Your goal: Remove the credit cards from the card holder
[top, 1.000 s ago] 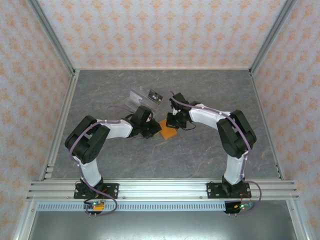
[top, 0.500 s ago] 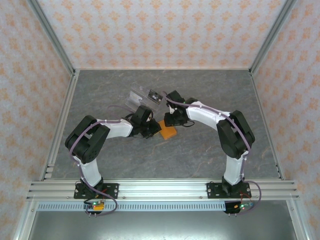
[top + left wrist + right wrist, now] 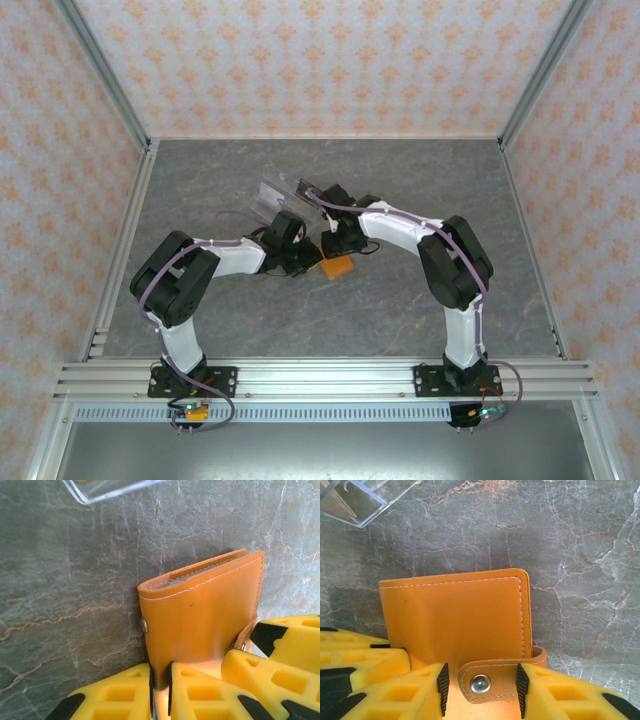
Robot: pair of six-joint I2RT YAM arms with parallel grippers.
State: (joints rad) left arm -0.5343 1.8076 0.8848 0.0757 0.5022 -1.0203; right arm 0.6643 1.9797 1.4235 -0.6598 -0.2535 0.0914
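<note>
Top: the orange holder (image 3: pixel 338 268) lies mid-table (image 3: pixel 400 320), with the left tool (image 3: pixel 306 262) and right tool (image 3: pixel 336 247) both at it.

Left wrist: the left tool (image 3: pixel 160 675), nearly closed, pinches the holder's (image 3: pixel 200 610) near edge.

Right wrist: the right tool (image 3: pixel 481 685) is open around the holder's (image 3: pixel 455 615) snap strap (image 3: pixel 480 682).

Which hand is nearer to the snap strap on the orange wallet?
Right. The right hand sits at the strap, with a finger on each side of it. The left hand pinches the wallet cover, off to one side of the strap.
</note>
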